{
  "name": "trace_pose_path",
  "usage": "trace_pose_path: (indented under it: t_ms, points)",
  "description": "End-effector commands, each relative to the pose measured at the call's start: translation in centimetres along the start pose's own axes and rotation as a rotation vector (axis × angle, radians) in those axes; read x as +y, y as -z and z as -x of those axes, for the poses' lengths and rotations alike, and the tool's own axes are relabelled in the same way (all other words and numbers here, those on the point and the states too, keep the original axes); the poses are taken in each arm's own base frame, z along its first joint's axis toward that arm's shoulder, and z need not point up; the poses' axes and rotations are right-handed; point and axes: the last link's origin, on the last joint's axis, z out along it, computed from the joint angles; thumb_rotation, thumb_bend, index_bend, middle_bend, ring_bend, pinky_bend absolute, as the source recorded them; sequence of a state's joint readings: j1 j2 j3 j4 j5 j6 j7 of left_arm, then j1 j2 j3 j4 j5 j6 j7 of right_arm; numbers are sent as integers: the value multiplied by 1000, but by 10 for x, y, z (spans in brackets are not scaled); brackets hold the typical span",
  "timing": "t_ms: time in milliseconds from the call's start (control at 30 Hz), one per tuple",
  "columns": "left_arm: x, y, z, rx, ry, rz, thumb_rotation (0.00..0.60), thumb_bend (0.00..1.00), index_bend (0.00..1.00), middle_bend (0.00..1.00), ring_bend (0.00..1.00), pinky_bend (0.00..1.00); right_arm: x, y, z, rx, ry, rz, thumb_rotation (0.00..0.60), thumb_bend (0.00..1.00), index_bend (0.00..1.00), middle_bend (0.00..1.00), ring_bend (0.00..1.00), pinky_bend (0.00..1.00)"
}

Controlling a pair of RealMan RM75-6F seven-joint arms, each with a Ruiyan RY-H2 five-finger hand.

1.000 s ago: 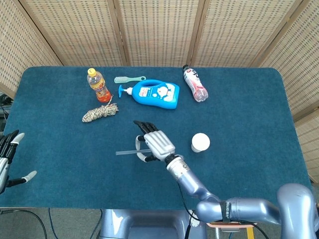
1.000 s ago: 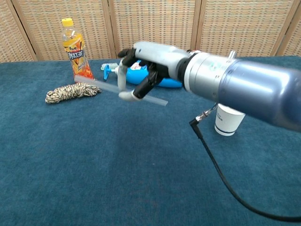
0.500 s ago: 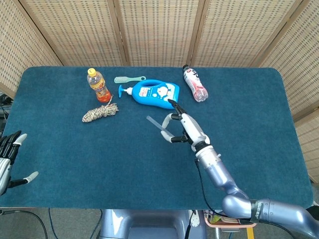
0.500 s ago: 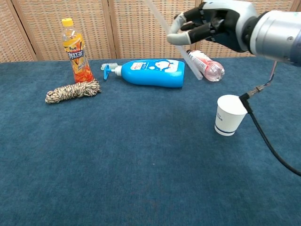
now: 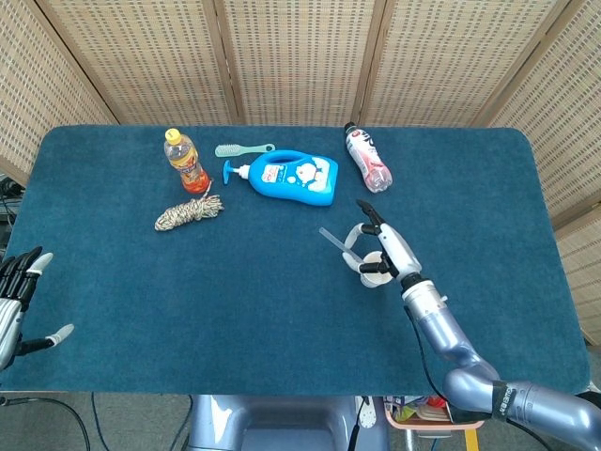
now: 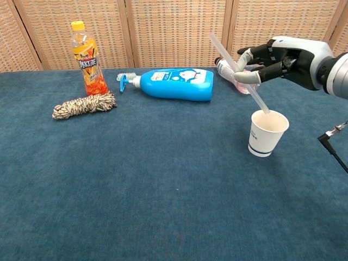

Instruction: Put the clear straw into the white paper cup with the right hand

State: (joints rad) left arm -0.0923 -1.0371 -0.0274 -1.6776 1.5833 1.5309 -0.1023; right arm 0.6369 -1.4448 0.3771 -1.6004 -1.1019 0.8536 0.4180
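Note:
My right hand holds the clear straw just above the white paper cup. The straw slants down to the right and its lower tip sits at the cup's rim, about at the mouth. In the head view the hand covers most of the cup. My left hand hangs at the far left edge over the table, fingers spread, holding nothing.
On the blue table stand an orange drink bottle, a rope coil, a green brush, a blue lying detergent bottle and a pink lying bottle. Wicker screens close the back.
My right hand carried the straw from the table's middle to the right, then lowered it until its tip reached the cup's mouth. The left hand barely moved.

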Motion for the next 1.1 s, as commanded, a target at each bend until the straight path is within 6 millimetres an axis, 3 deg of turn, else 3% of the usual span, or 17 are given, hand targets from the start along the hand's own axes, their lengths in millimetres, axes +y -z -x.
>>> trace_pose_path:
  t_ms: [33, 1100]
  points:
    - [0, 0, 0, -2, 0, 0, 600, 122, 0, 0, 0, 0, 2, -2, -1, 2, 0, 1, 600, 445, 649, 52, 0, 0]
    - [-1, -2, 1, -6, -3, -9, 600, 121, 0, 0, 0, 0, 39, -17, 4, 26, 35, 101, 600, 445, 649, 52, 0, 0]
